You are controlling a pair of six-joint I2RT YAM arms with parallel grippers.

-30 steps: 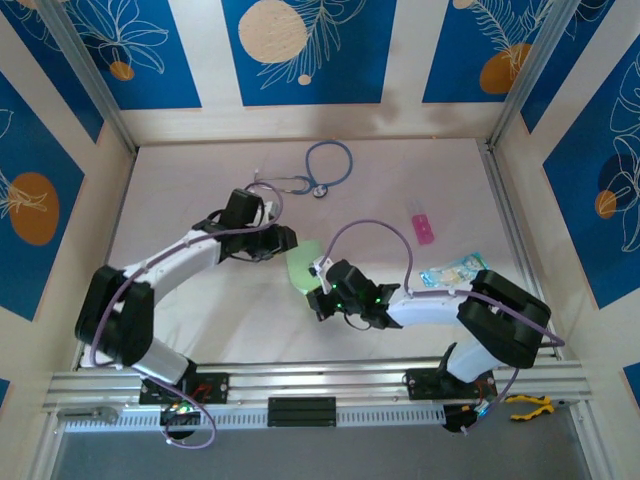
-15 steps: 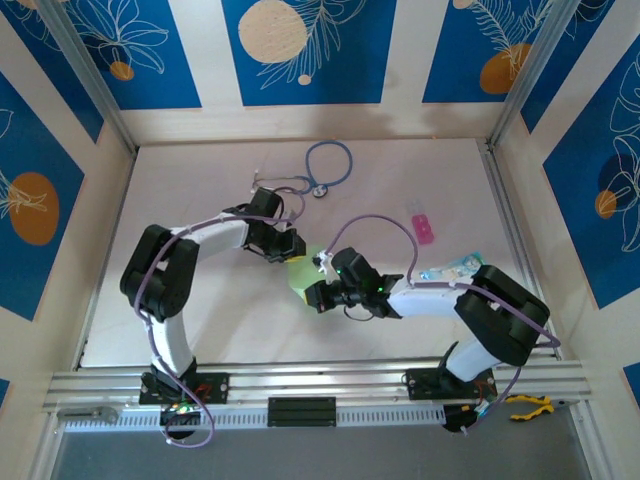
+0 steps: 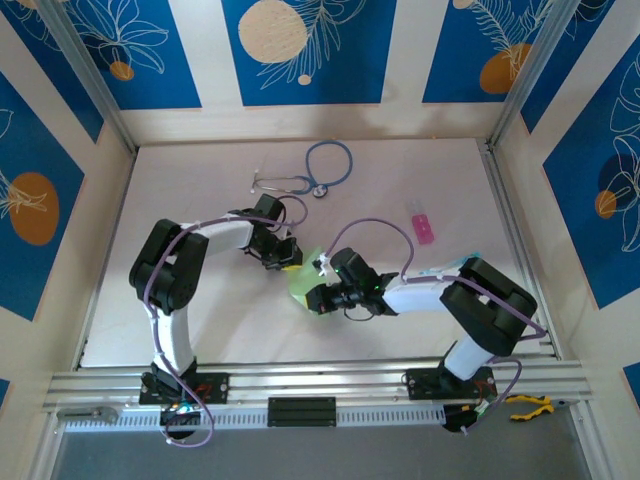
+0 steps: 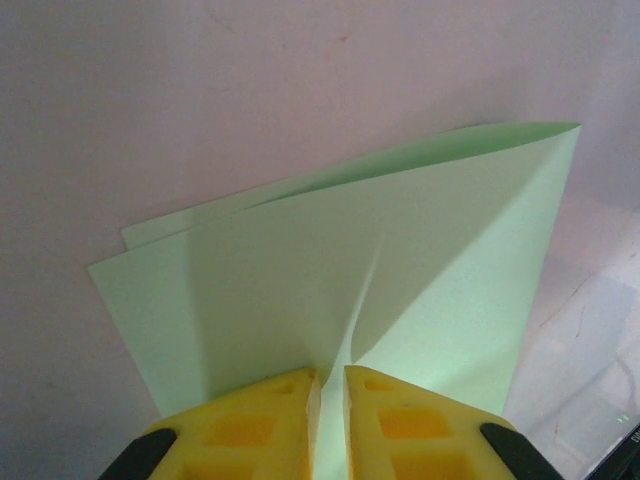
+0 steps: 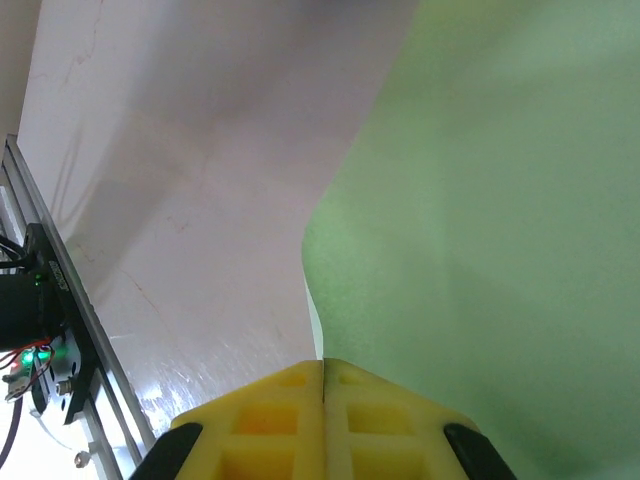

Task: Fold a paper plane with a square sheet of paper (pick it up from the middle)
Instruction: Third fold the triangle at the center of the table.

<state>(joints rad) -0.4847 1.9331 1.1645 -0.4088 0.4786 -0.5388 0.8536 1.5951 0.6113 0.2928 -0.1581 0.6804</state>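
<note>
Near the centre of the white table (image 3: 200, 200), a thin pale green folded sheet of paper (image 3: 300, 276) (image 4: 380, 270) (image 5: 500, 250). The left gripper (image 3: 288, 256) (image 4: 327, 385), nearly closed, pinches its far edge. The right gripper (image 3: 313, 298) (image 5: 322, 365), jaws pressed together, clamps its near edge.

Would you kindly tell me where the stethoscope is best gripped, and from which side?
Take the stethoscope by its blue tubing loop, coming straight down from above: it lies flat on the table, and the thin tube probably suits a narrow pinch.

Left end effector (image 3: 288, 260) moved inward, closed — pinching the square sheet of paper (image 3: 302, 281)
</note>
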